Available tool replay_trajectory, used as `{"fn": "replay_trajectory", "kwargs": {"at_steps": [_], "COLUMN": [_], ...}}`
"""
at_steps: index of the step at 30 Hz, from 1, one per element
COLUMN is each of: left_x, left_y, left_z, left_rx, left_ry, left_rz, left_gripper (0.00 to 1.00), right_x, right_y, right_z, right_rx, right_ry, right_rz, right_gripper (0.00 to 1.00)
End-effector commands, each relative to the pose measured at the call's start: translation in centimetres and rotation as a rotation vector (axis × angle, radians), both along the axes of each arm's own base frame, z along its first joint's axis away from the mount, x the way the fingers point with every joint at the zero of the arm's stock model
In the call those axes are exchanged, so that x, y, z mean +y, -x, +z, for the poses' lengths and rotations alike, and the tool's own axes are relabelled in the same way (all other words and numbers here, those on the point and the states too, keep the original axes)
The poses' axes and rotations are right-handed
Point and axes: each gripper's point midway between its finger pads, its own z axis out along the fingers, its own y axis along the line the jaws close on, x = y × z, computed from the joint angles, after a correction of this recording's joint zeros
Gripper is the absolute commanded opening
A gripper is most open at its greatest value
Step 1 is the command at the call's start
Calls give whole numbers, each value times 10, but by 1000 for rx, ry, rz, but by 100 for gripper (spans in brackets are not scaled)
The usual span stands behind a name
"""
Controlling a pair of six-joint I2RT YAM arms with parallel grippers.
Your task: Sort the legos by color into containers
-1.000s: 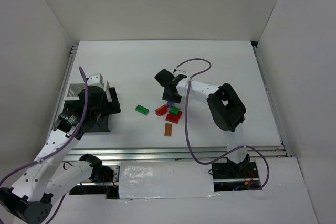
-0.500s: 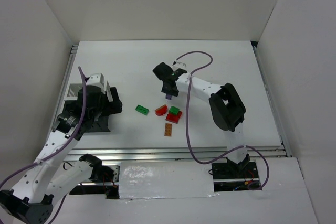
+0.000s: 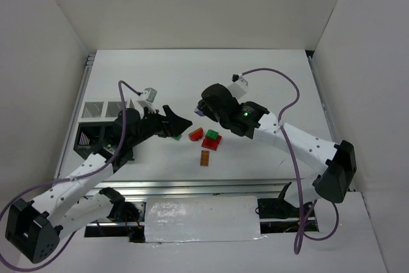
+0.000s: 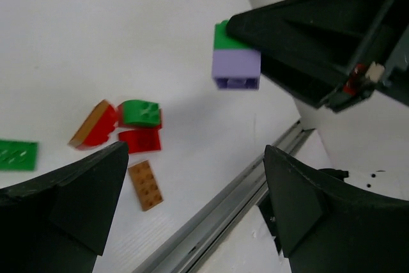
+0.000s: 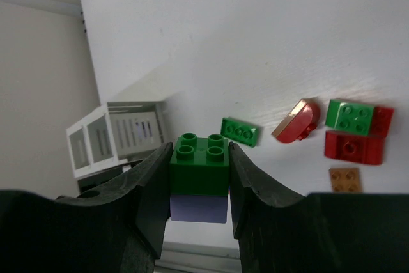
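Between the right gripper's (image 5: 199, 182) fingers sits a small stack, pinched from both sides: a green brick (image 5: 199, 161) studs-up on a lavender brick (image 5: 199, 209). The stack is held above the white table (image 3: 268, 81), not resting on it. Just beside it, the left gripper (image 4: 192, 202) hangs with its fingers spread wide and nothing between them, facing the held stack.

Below and to the near side, the loose pieces lie close together. A flat green plate (image 5: 239, 132) lies nearest the left gripper, then a red rounded piece (image 5: 297, 121). Next come a second green brick (image 5: 348, 115) sitting on a red one, another red brick (image 5: 353, 147) touching that pair, and a flat orange-brown plate (image 5: 345, 179) a little apart.

Well to the left stand the white bins (image 3: 102, 110), with the black bins (image 3: 89, 137) just in front. The left arm covers part of the black ones, so I cannot tell what they hold.
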Motion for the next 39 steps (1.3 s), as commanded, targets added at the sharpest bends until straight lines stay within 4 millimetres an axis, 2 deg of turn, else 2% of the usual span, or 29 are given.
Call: {"fn": "replay_trajectory", "kwargs": {"at_steps": [1,2,3,5,6,7,12,20,22,30,33,37,39], "left_x": [-40,-45,-47,-50,-51,-52,-55,-58,-60,-67,-70,-71,-73], "left_y": [3,0,-1,-5,-8,-8,-12,-11,-10,-8,-8,-10,-11], "left_z": [69,74,75,84,80,82,77,77,77,67,69,72,74], "left_rx": [-205,-228,-233,-254,-246,-250,-237,-238,-243,-224,-224,-232,-233], "left_ry": [195,195,188,177,166,168,166,149,145,89,94,88,80], "left_rz": [-119,-119,-118,-109,-103,-105,-103,-124,-140,-191,-205,-209,-221], "left_gripper": [100,100,99,100,99,100,98,91,85,86,84,84,78], "right_x": [-6,-12,-11,-11,-15,-11,-9,-9,-7,-10,-2,9,16], "right_y": [8,15,14,22,27,31,38,39,40,43,43,43,43], "right_z": [25,15,27,28,21,28,32,44,46,57,63,61,60], "right_rx": [-26,20,29,50,75,63,33,-6,-14,-56,-72,-68,-67], "right_ry": [-87,-37,-81,-65,-26,-53,-54,-69,-82,-123,-129,-107,-102], "right_rz": [-137,-151,-187,-220,-238,-258,-275,-256,-243,-201,-154,-98,-73], "right_gripper": [0,0,0,0,0,0,0,0,0,0,0,0,0]}}
